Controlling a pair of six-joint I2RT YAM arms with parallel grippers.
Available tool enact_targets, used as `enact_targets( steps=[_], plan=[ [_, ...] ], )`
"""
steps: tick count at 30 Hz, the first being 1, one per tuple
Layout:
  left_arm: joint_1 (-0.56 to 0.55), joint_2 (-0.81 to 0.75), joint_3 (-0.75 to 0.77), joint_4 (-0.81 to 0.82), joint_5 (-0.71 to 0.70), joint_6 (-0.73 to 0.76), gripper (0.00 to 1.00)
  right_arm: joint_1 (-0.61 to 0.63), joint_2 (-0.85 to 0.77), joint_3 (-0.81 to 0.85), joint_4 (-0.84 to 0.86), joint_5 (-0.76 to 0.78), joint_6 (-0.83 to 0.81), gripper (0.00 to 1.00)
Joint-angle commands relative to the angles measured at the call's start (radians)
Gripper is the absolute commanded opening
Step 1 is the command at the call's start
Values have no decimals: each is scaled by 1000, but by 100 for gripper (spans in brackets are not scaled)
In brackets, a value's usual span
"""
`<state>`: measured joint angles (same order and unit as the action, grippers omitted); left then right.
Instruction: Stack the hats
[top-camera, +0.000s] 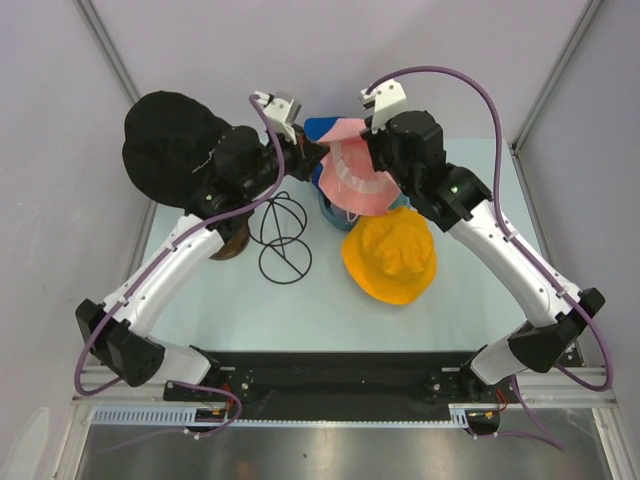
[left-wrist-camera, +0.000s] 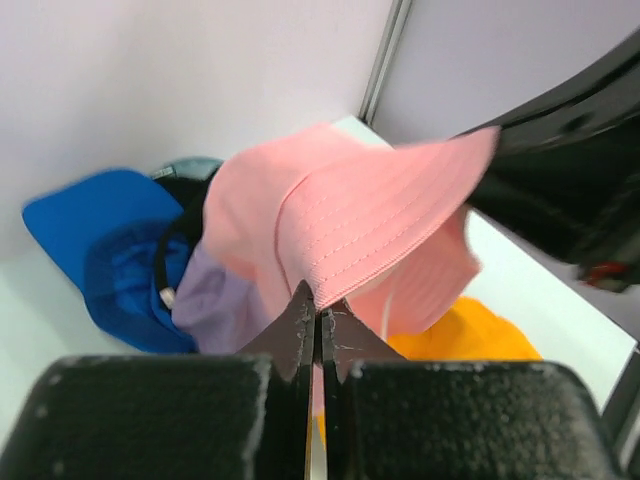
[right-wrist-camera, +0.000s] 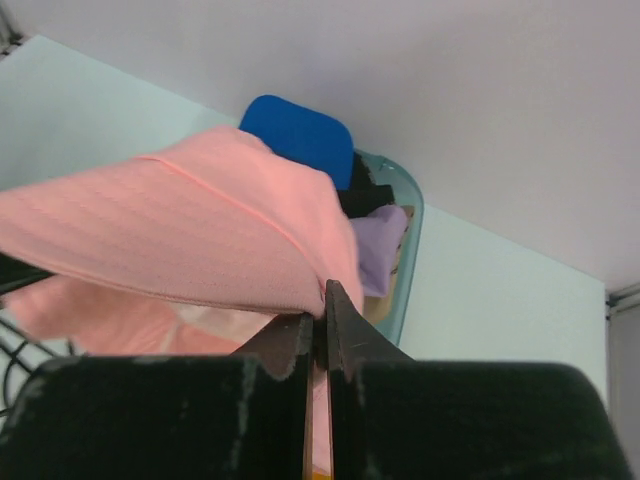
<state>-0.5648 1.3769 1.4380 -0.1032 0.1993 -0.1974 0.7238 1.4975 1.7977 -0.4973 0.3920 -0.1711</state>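
Your left gripper (left-wrist-camera: 318, 302) is clenched on the brim of the pink bucket hat (left-wrist-camera: 350, 210), the fabric pinched between both fingertips. Your right gripper (right-wrist-camera: 322, 305) is likewise clamped on the same hat's brim from the opposite side, so the hat hangs stretched between the two, raised above the far middle of the table (top-camera: 300, 310).

Directly under and behind the pink hat you have the pile: a blue cap (left-wrist-camera: 110, 250) at the back, a lavender hat (left-wrist-camera: 215, 305) on top of it, and something dark between them that you cannot identify. From the right wrist, a clear bluish rim (right-wrist-camera: 412, 215) curves around that pile.

The orange bucket hat (top-camera: 390, 255) lies flat on the table just nearer to you than the pink one, on the right. The black bucket hat (top-camera: 165, 140) sits well apart at the far left. A black wire stand (top-camera: 282, 235) stands beside your left forearm, between it and the orange hat. The right arm (left-wrist-camera: 570, 170) fills the right edge of the left wrist view.
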Motion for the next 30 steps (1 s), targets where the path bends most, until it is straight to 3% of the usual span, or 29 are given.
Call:
enact_targets(
  steps=[1, 10, 14, 19, 25, 28, 30],
  plan=[
    [-3, 34, 140, 7, -97, 88, 0, -98, -17, -55, 204, 96, -111, 0],
    [-101, 111, 214, -19, -106, 176, 0, -185, -2, -95, 284, 237, -203, 0],
    [-164, 90, 168, -59, -141, 252, 0, -205, -77, -303, 392, 362, -215, 0],
    [-251, 21, 50, -44, -162, 317, 0, -205, -248, -509, 433, 392, -133, 0],
    [-325, -9, -1, -62, -196, 383, 0, -192, -387, -589, 281, 412, -32, 1],
    [-354, -10, -2, -72, -196, 406, 0, -181, -408, -566, 104, 403, 60, 2],
    [-369, -9, -4, -78, -228, 417, 0, -173, -416, -541, 19, 372, 123, 10]
  ],
)
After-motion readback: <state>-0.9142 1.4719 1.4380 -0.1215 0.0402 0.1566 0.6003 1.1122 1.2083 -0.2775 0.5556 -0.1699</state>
